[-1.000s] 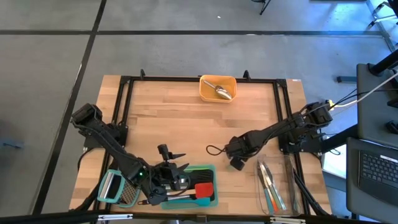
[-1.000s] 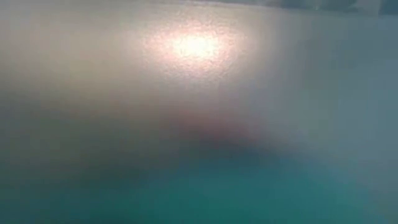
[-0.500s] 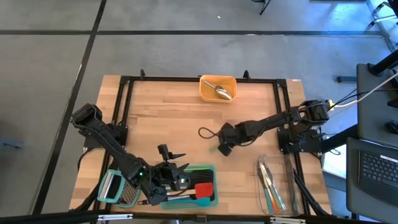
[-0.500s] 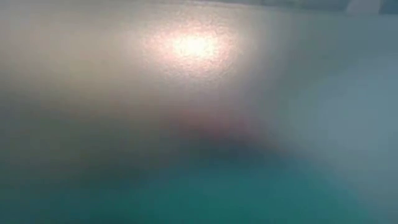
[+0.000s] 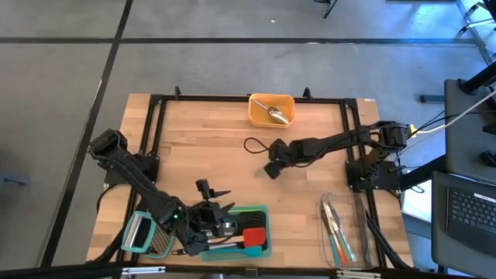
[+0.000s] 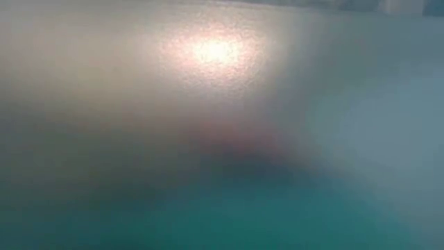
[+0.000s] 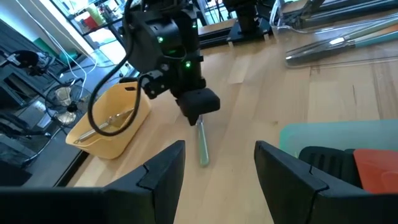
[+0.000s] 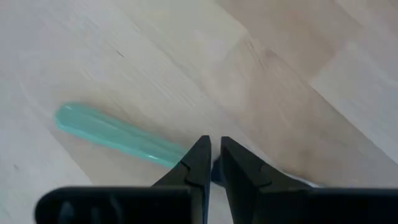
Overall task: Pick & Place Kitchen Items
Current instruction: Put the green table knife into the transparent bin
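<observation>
The right tool [image 5: 270, 170] is hanging out over the middle of the worktop [image 5: 217, 155], its two fingers pinched together on the metal part of a slim green-handled utensil [image 8: 115, 134]. From the right wrist view the pale green handle is sticking out ahead of the fingertips and lying low against the wood; whether it is touching the boards or just clear of them, I cannot tell. The left wrist view is showing the same utensil dangling from under that tool, handle down toward the worktop.

The left tool [image 7: 217, 165] is waiting beside the teal tray [image 5: 260, 211], fingers apart, gripping nothing. In the tray, right under and beside that tool, a red turner [image 5: 254, 236] and a black turner [image 7: 326, 163] are lying together with a thin teal-handled piece.

Beyond the right tool, the orange bin [image 5: 271, 111] is holding one silver scoop [image 5: 273, 113]. Back toward the right arm's base, the clear tray [image 5: 341, 229] is holding several long pieces, silver and teal among them. A grater [image 5: 147, 234] is sitting beside the teal tray.

So the sorting is looking well along: every loose utensil in sight is already in a container except the grater and the one in the right tool. What is next, by my reading, is setting this utensil down in its container. The low view is showing nothing readable.
</observation>
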Available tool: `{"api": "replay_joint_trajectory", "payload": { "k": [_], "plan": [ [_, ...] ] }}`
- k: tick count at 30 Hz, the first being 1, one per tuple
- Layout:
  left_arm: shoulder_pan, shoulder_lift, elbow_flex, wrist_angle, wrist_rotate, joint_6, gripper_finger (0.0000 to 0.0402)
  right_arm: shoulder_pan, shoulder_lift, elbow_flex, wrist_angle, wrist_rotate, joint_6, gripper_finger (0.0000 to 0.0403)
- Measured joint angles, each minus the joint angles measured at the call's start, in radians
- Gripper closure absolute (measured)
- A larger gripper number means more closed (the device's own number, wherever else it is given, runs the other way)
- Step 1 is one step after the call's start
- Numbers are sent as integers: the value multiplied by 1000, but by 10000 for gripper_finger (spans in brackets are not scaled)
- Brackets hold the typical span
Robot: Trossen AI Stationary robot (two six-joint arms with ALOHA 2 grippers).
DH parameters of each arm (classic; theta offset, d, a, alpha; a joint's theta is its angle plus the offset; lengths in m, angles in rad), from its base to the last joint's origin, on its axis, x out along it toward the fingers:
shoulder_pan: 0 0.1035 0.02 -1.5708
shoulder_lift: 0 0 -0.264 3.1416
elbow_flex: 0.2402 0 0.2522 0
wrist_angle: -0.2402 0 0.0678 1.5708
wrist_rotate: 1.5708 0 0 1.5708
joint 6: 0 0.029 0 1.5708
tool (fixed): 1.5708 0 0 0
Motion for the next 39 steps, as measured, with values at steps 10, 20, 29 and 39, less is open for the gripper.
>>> {"api": "replay_joint_trajectory", "payload": {
  "k": [10, 20, 29, 39],
  "plan": [
    [2, 0, 0, -31, 0, -24, 213, -2, -9, 7, 88, -90, -125, 363],
    [2, 6, 0, -41, -2, -45, 213, 53, -76, 155, -194, -247, -478, 363],
    [26, 69, -1, -42, -18, -26, 213, 183, -178, 157, -500, -168, -540, 363],
    [160, 76, -1, -26, -60, 66, 213, 276, -191, 141, -648, -124, -512, 363]
  ]
}}
